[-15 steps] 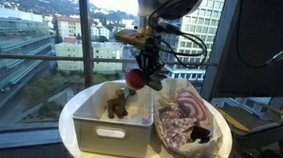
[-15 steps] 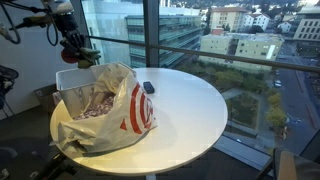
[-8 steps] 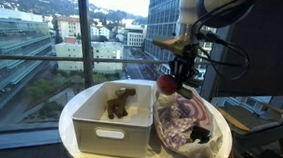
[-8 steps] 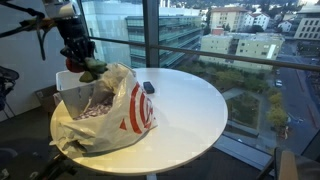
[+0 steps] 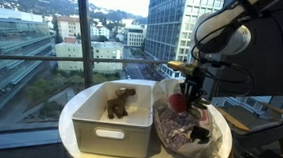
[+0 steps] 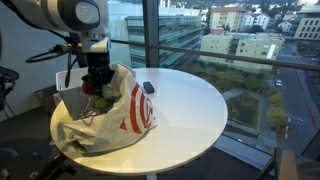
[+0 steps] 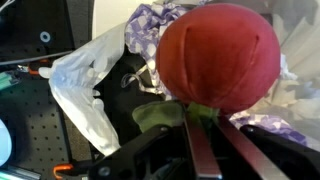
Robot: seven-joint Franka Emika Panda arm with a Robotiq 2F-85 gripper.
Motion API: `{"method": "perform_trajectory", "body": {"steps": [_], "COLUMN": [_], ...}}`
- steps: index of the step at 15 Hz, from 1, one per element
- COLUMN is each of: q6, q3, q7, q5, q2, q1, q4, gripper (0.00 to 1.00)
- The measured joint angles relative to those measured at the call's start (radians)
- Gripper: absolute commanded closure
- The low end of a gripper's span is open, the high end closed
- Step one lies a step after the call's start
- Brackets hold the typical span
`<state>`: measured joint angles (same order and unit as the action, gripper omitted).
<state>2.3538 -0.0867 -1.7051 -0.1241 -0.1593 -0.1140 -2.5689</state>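
Claw pinching a red soft toy over an open bag

In the wrist view the claw (image 7: 208, 150) has its fingers pressed together on the green leafy end of the red soft toy (image 7: 218, 55), probably because that thin end is easier to nip than the round body. The toy hangs by this end at the mouth of the crumpled plastic bag (image 7: 85, 80). Its long axis seems to run from leaf to crown across the fingers, close to level in an exterior view (image 5: 181, 104), with the red crown pointing sideways over the bag. The bag slumps open at one edge of the round counter (image 6: 190, 120), touching the white bin (image 5: 107, 135), which holds a brown toy (image 5: 118, 102). A small dark object (image 6: 148, 87) lies just beyond the bag, toward the window-side edge.
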Motion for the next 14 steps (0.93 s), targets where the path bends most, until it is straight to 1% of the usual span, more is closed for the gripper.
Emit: {"method": "perform_trajectory", "body": {"steps": [1,3,5,6,7,9,10,11,14], "q6": [0.005,0.022,0.056,0.086,0.123,0.197,0.227,0.244,0.242], "q3": [0.004,0.005,0.006,0.006,0.007,0.016,0.024,0.032,0.047], "q7": [0.018,0.020,-0.034,-0.084,-0.141,-0.253,-0.307,-0.358,-0.495], "q5": [-0.021,-0.024,0.017,0.056,0.093,0.157,0.185,0.218,0.316], "q2": [0.039,0.118,0.198,0.234,0.262,0.289,0.293,0.292,0.264], "q1": [0.009,0.026,0.034,0.035,0.033,0.024,0.017,0.009,-0.014], "q4": [0.005,0.023,0.049,0.060,0.069,0.073,0.073,0.072,0.065], "gripper": [0.97,0.96,0.95,0.67,0.65,0.53,0.43,0.37,0.15]}}
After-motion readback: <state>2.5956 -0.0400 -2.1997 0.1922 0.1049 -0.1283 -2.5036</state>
